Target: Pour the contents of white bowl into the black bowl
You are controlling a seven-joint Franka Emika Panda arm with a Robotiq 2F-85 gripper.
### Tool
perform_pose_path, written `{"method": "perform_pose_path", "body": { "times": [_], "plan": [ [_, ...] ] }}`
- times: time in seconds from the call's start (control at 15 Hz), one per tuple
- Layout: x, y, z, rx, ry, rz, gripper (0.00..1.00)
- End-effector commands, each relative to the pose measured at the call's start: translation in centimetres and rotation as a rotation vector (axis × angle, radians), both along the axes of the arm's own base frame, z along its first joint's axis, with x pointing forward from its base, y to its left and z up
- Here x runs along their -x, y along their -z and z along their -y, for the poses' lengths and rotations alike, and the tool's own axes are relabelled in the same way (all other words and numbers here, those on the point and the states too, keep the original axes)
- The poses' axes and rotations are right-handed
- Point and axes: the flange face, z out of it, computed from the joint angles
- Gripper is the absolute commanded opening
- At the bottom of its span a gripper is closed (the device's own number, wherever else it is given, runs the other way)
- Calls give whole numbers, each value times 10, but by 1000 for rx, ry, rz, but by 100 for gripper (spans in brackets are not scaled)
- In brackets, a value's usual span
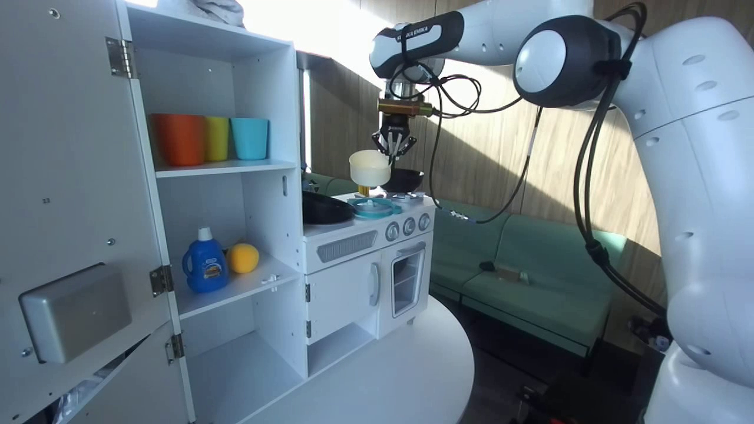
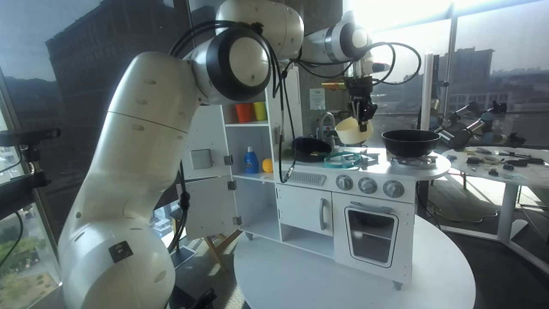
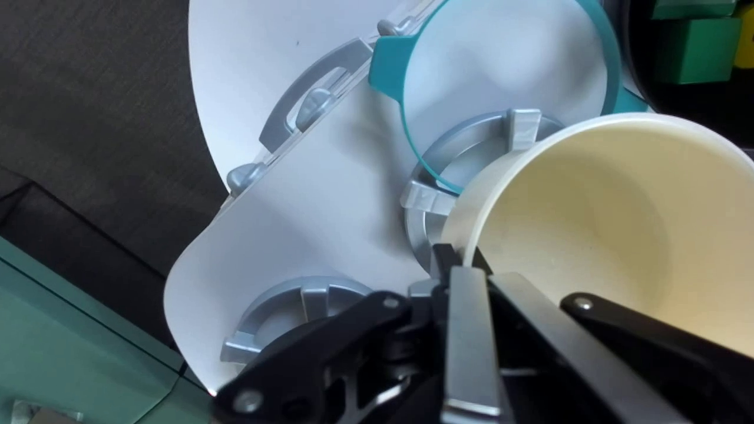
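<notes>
In front of me, a robot gripper [image 3: 465,262] grips the white bowl [image 1: 368,171] by its rim, fingers [image 3: 445,257] closed tight. It hangs above the toy stove [image 3: 336,229], between a black bowl [image 1: 325,210] holding blocks [image 3: 694,54] and a black pot [image 2: 410,146].

"FRANKA EMIKA" [image 1: 416,32], partly crossed by a cable [image 1: 404,45], stands on a dark arm cover [image 1: 450,30], top centre in an exterior view. The label [image 1: 212,270] on the blue bottle [image 1: 203,254], lower left, is illegible.
</notes>
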Motion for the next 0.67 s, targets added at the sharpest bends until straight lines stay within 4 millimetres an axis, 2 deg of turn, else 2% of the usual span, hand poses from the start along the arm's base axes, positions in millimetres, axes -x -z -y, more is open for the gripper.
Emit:
{"method": "perform_pose_path", "body": {
  "times": [0.0,0.6],
  "plan": [
    [-10,4,5,-40,-18,-18,5],
    [-21,28,8,-54,-15,-78,5]
  ]
}}
